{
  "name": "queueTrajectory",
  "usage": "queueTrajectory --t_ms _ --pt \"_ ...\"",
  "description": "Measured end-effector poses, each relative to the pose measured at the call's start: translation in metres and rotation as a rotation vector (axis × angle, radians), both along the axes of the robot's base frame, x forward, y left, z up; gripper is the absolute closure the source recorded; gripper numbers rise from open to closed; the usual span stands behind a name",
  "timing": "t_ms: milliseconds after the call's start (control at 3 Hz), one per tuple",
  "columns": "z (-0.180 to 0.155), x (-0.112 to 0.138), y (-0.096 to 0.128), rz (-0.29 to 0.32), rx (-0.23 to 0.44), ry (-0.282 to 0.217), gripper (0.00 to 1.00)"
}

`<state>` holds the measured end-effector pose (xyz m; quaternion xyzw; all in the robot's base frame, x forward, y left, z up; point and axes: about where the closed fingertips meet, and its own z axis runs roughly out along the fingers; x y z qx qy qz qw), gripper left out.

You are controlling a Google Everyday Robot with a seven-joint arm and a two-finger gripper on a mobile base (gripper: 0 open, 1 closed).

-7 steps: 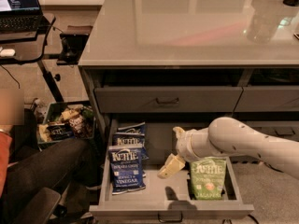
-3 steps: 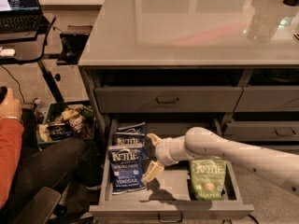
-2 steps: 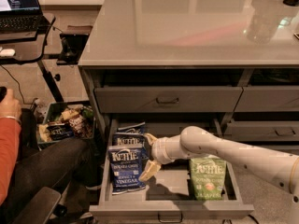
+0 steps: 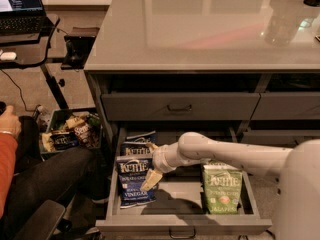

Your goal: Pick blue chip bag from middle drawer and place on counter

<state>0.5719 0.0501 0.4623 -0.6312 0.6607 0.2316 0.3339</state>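
The blue chip bag (image 4: 131,182), with "VINEGAR" low on its face, lies flat at the left of the open middle drawer (image 4: 185,225). My gripper (image 4: 150,164) reaches in from the right and hangs over the bag's right edge. It is open, with one pale finger (image 4: 151,178) low on the bag and the other near the bag's top corner. A second blue Kettle bag (image 4: 138,143) lies just behind. A green Kettle bag (image 4: 221,187) lies at the drawer's right. The counter (image 4: 200,29) spreads above.
A closed drawer (image 4: 180,106) sits above the open one. A bin of snack bags (image 4: 65,131) stands on the floor at left. A seated person's leg (image 4: 45,179) and arm are at far left. A dark side table with a laptop (image 4: 20,9) is at top left.
My arm has swung left across the drawer, from between the bags to the blue chip bag's right edge. The bags have not moved.
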Motion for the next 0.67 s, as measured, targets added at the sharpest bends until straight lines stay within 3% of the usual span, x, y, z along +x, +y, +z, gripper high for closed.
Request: queueTrajectory --t_ms 667 --pt "-0.029 -0.006 0.024 0.006 -0.111 0.106 0.00"
